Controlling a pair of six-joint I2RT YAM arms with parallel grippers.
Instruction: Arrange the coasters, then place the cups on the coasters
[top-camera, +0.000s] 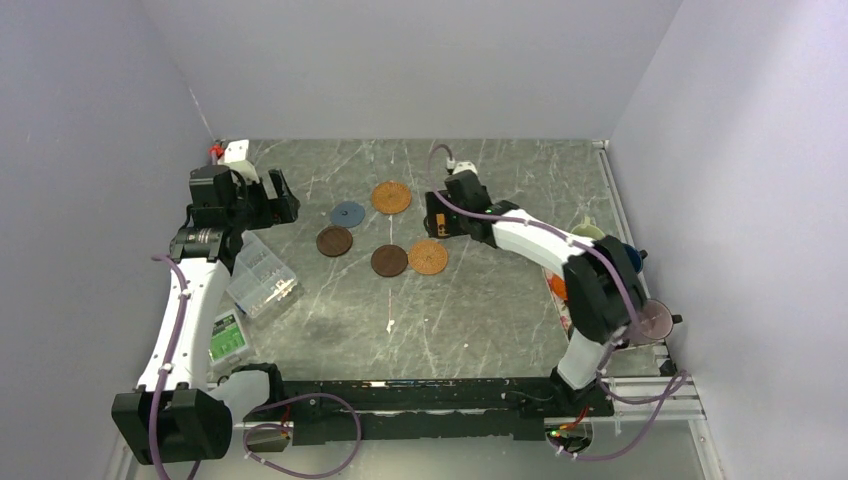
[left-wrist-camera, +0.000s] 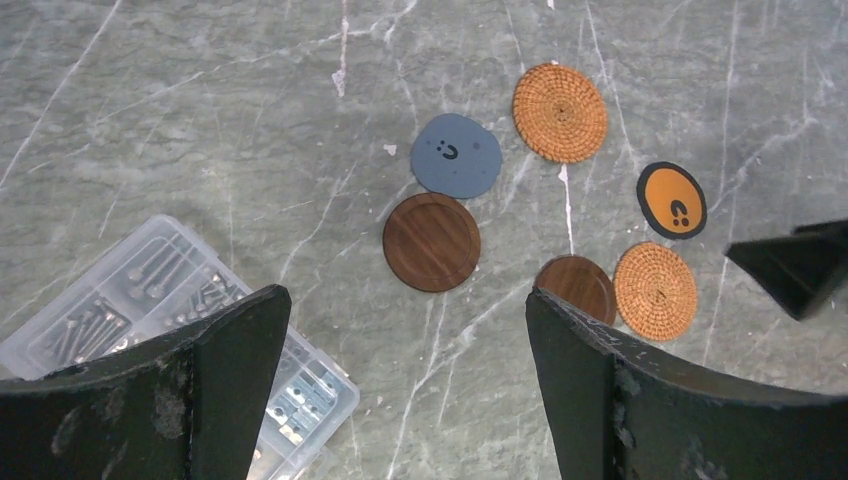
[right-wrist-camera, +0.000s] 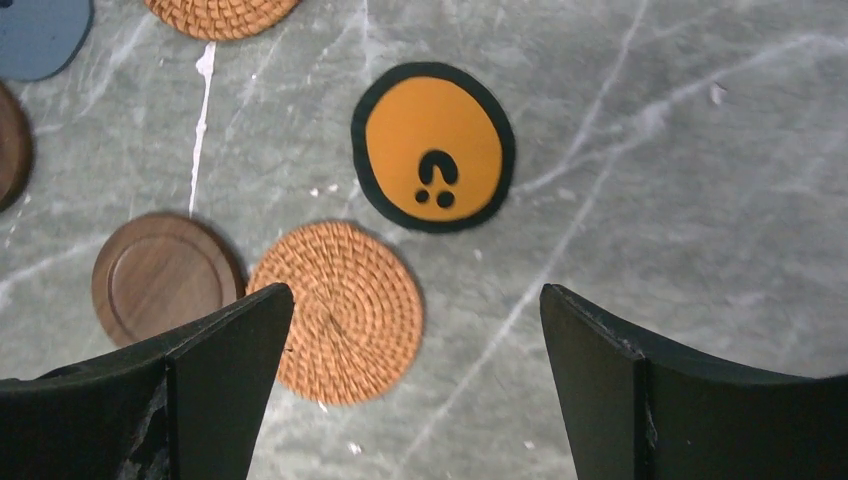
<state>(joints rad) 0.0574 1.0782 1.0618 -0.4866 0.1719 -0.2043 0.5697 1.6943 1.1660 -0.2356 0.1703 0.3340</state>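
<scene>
1. Tools: the right gripper (right-wrist-camera: 412, 300) hangs released over the table (top-camera: 480, 330), jaws wide and empty. The left gripper (left-wrist-camera: 405, 295) is likewise released and empty, high above the plastic box (left-wrist-camera: 150, 290) of screws.
2. Task items: the six coasters lie loosely grouped mid-table. The orange coaster (right-wrist-camera: 433, 147) sits just ahead of the right fingers, apart from its neighbours. The near woven coaster (right-wrist-camera: 340, 312) and a brown coaster (right-wrist-camera: 160, 275) lie just beside each other. The cups (top-camera: 655, 320) wait at the right edge, partly hidden by the right arm.
3. Step in hand (judged): arranging the coasters, the orange one first.
4. Recommendation: centre the jaws over the orange disc, descend until the fingertips meet the table, then close across its rim. A thin disc slips easily.
5. Risk: the left finger may nudge the woven coaster.
6. Spacing: leave gaps wide enough for the cup handles.
</scene>
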